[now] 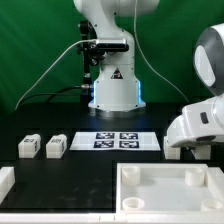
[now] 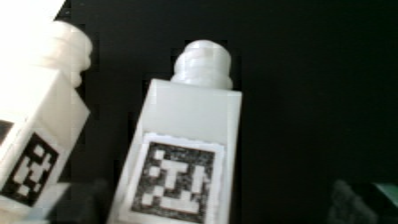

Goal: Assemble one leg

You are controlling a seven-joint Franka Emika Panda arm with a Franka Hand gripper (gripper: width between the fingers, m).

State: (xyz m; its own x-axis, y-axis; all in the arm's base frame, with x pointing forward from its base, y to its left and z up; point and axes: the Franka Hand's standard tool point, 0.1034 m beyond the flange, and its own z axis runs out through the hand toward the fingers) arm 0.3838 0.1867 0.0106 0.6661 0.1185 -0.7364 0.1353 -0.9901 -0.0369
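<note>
Black tabletop [image 2: 302,80] carries a leg [image 2: 187,140] just beside another leg [image 2: 45,110]; fingers [image 2: 368,198]: state unclear.

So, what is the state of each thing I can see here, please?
gripper: seems open, holding nothing.
leg nearest the gripper: lying flat, tag up, not gripped.
neighbour leg: lying flat, loose.
outer leg, at the exterior view's left: loose on the table.
inner leg, beside it: loose, apart from it.
tray-like part: on the table, no leg visibly fitted.
</note>
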